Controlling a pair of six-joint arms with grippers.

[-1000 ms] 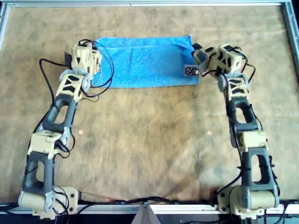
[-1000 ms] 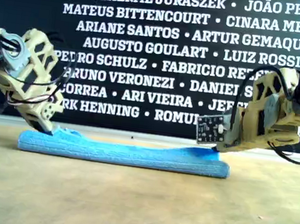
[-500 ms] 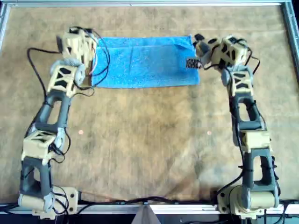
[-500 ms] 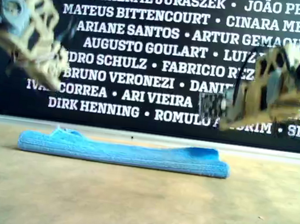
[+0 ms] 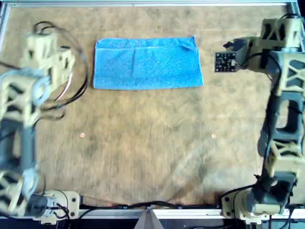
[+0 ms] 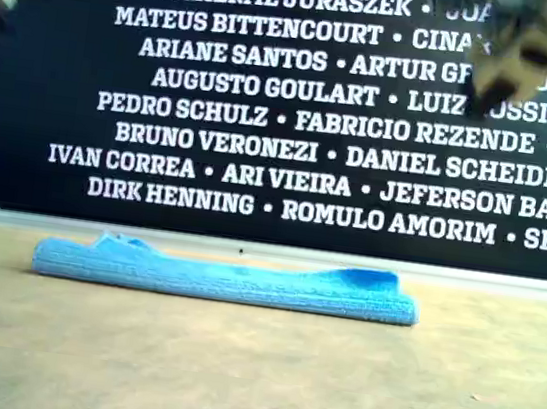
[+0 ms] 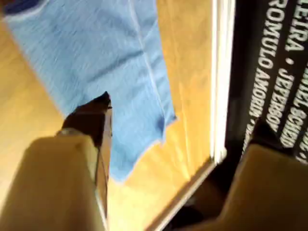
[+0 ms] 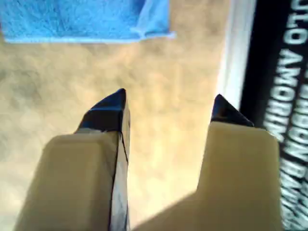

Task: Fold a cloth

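Note:
The cloth [image 5: 147,63] lies flat on the brown table as a folded sky-blue rectangle, long side running across the overhead view, with a small flap turned up at its far right corner. From the exterior view the cloth [image 6: 223,279] is a low flat strip. My left gripper [image 7: 183,115] is open and empty, raised off the cloth [image 7: 96,53], and shows blurred at the overhead view's left [image 5: 50,47]. My right gripper [image 8: 168,103] is open and empty, with the cloth [image 8: 72,19] beyond its tips. It hangs right of the cloth in the overhead view [image 5: 229,47].
A metal rail [image 5: 143,4] frames the table [image 5: 152,143], with a black name banner [image 6: 285,115] behind the far side. Two small round spots [image 5: 82,135] [image 5: 213,136] lie on the table. Loose cables [image 5: 71,90] hang from the left arm.
Both grippers have risen off the cloth's ends and swung outward, away from it. The cloth has stayed where it lay, folded.

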